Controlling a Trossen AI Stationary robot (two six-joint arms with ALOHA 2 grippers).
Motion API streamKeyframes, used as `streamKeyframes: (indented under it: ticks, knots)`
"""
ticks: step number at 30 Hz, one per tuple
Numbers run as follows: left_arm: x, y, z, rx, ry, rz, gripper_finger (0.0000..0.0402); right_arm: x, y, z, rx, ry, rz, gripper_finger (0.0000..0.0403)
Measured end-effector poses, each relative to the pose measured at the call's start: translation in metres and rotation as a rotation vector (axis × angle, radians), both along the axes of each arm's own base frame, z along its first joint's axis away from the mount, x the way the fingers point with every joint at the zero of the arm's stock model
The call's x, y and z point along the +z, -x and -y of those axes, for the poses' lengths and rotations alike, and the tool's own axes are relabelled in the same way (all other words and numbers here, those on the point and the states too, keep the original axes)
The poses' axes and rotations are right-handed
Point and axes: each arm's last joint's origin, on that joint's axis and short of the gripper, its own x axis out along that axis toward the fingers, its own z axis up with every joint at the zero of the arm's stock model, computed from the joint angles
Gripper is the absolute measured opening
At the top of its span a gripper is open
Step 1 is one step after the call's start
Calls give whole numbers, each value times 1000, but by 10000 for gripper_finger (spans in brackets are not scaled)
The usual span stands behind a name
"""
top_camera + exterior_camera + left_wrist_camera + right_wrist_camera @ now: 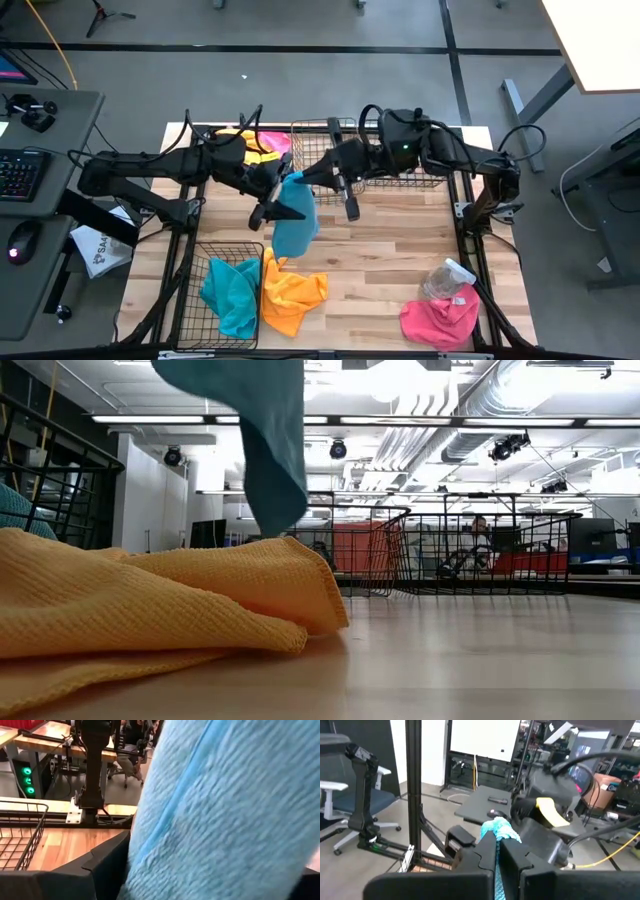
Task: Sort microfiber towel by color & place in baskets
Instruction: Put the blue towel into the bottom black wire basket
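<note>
A turquoise towel (296,228) hangs in mid-air over the table's middle, and its lower end shows in the low view (262,450). My right gripper (302,180) reaches in from the right and is shut on the towel's top. My left gripper (278,208) comes from the left and is open, with its fingers (102,867) wide apart on either side of the cloth (220,815). Whether they touch it, I cannot tell. A second turquoise towel (230,290) lies in the near-left basket (200,262). An orange-yellow towel (290,297) lies beside that basket. A pink towel (440,318) lies near-right. My right gripper pinches the turquoise towel's top edge (496,827) between its two fingers (487,851), coming about level from the table's right. A bunched tuft stands out past the fingertips. The rest hangs below, lifted clear of the table.
The far-left basket (225,133) holds yellow and pink cloths (255,148). The far-middle basket (335,135) lies under my right arm. A clear spray bottle (445,278) lies by the pink towel. Bare wood shows in the table's middle and right (400,240).
</note>
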Motion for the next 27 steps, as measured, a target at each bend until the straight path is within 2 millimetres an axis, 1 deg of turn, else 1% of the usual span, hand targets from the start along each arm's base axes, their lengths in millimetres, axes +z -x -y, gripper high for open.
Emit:
streamKeyframes:
  ticks: [13, 16, 22, 25, 27]
  knots:
    - [-16, -16, 0, 8, -1, -70, 282, 6, 2, 0, 1, -4, 48, 0]
    - [-18, -17, 0, 8, -1, -80, 282, 8, 4, 0, 1, -5, 51, 0]
    - [-15, -17, -1, 27, -6, -53, 281, 11, 9, 0, 0, -18, 52, 0]
    - [-12, -16, -2, 57, -29, -29, 265, 10, 9, 0, -4, -63, 35, 4]
    - [-12, -17, -2, 91, -45, -28, 236, 9, 9, 0, -5, -84, 26, 9]
